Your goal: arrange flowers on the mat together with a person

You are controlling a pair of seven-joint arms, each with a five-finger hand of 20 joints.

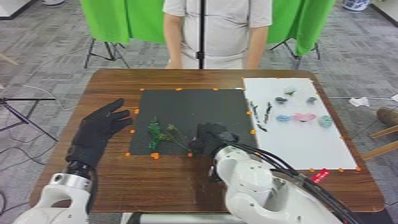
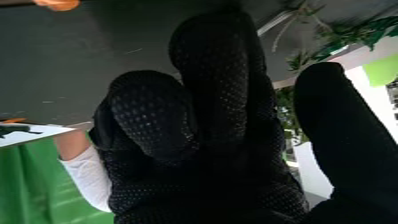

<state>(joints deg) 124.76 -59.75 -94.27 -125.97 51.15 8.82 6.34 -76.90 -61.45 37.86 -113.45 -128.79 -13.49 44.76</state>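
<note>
Beside the black-gloved left hand (image 1: 99, 126), leafy green sprigs (image 1: 155, 133) on a dark mat

Released, its fingers loosely extended, the left hand is over the brown wooden table (image 1: 115, 187). To its right, the thin-stemmed sprigs lie on the rectangular, dark grey mat (image 1: 195, 105). Just right of them, over the mat, is the black-gloved right hand (image 1: 211, 138); whether it grasps a stem cannot be told. Beyond that hand, to the right, slender dark twigs (image 1: 266, 113) and small blue and pink blooms (image 1: 305, 117) lie on a white rectangular sheet (image 1: 306, 147).
</note>
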